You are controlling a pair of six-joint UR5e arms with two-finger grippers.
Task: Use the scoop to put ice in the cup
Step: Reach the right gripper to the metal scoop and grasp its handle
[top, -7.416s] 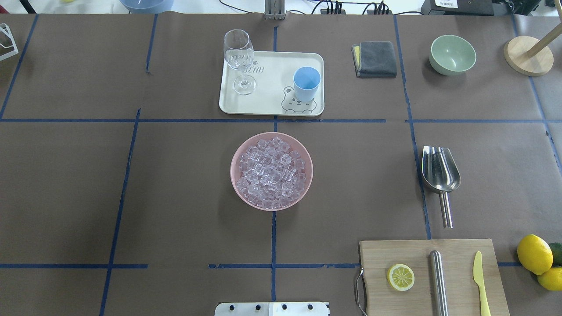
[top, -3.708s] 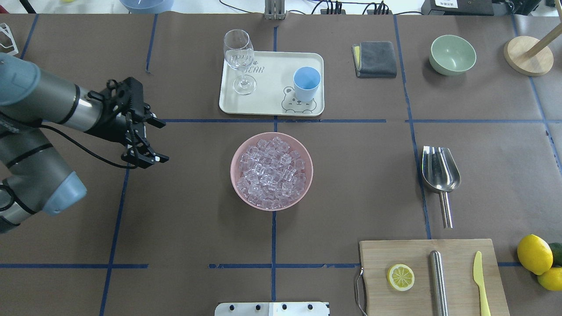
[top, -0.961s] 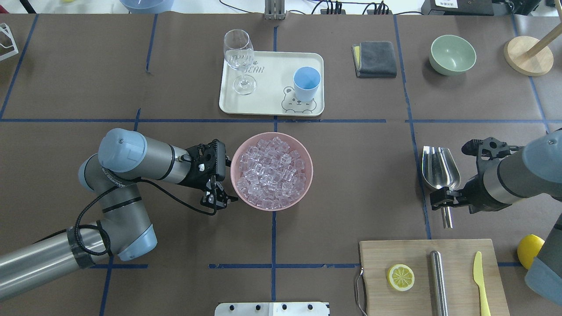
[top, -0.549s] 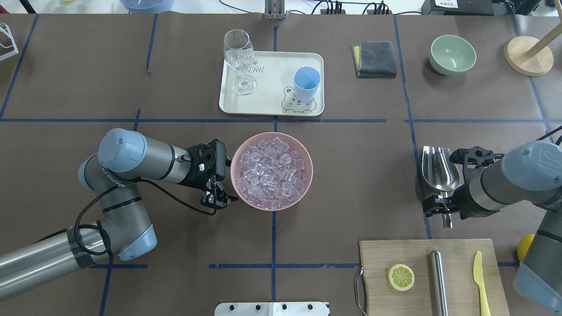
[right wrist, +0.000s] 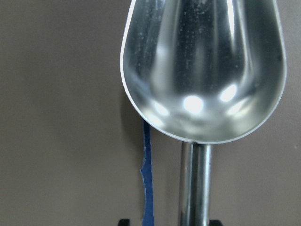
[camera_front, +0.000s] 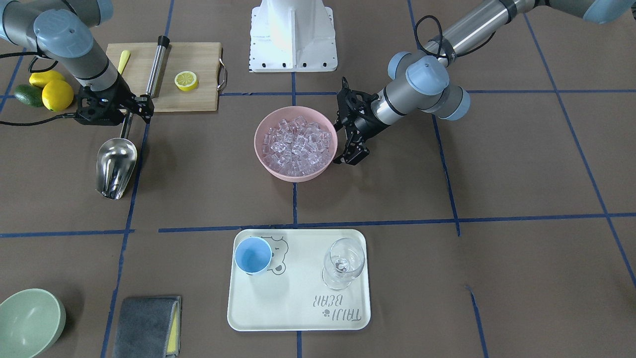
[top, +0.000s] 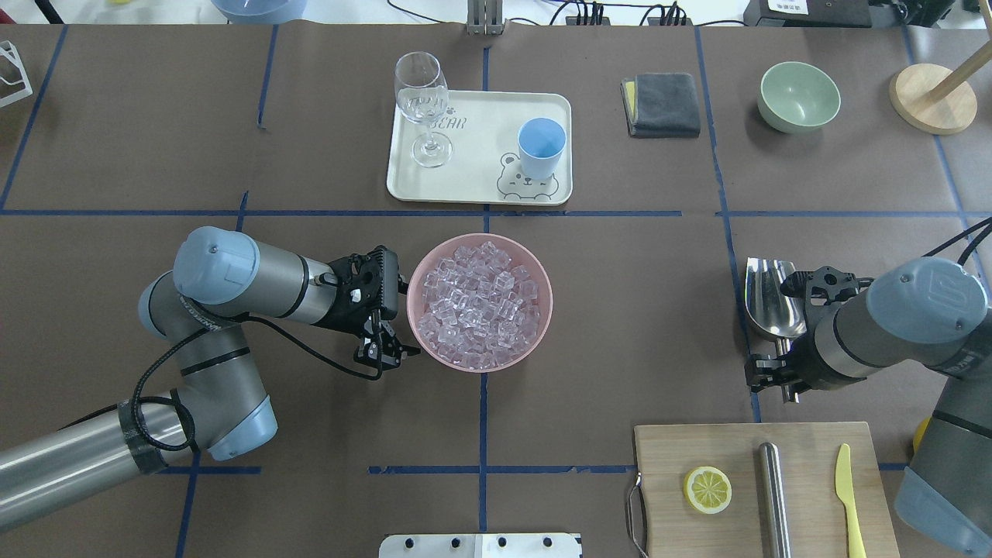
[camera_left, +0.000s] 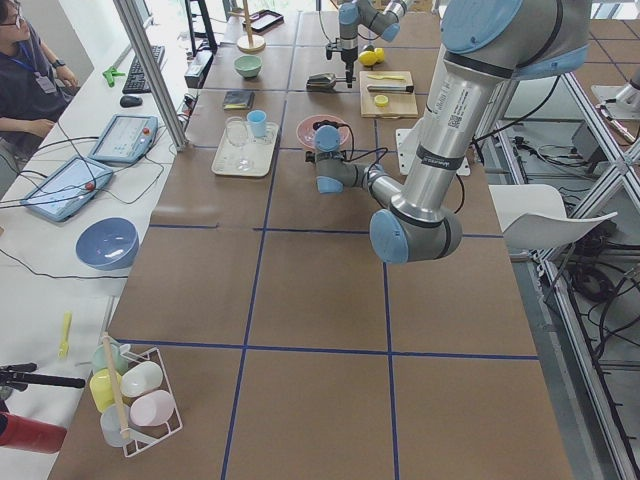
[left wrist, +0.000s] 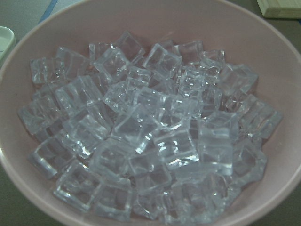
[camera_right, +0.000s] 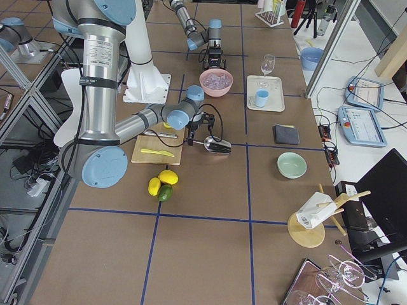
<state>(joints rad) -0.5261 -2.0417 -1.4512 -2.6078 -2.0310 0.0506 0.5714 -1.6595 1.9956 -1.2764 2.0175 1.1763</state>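
The ice [top: 480, 302] is heaped in a pink bowl [top: 549, 306] at mid-table and fills the left wrist view [left wrist: 150, 132]. The light-blue cup [top: 541, 147] stands upright on a cream tray [top: 480, 116] behind the bowl. The silver scoop [top: 767, 298] lies on the table at the right, trough away from me. My left gripper [top: 397, 322] is open, right beside the bowl's left rim. My right gripper [top: 779, 376] is open and low over the scoop's handle; its fingertips [right wrist: 123, 221] show on either side of the handle in the right wrist view.
A wine glass [top: 422, 101] stands on the tray's left. A grey cloth [top: 663, 105], a green bowl [top: 800, 97] and a wooden stand [top: 930, 97] sit at the back right. A cutting board [top: 810, 496] with a lemon slice, a steel cylinder and a yellow knife lies near the scoop's handle.
My right arm has come in leftward over the scoop and its gripper now straddles the handle. My left arm has stayed beside the bowl for the last second.
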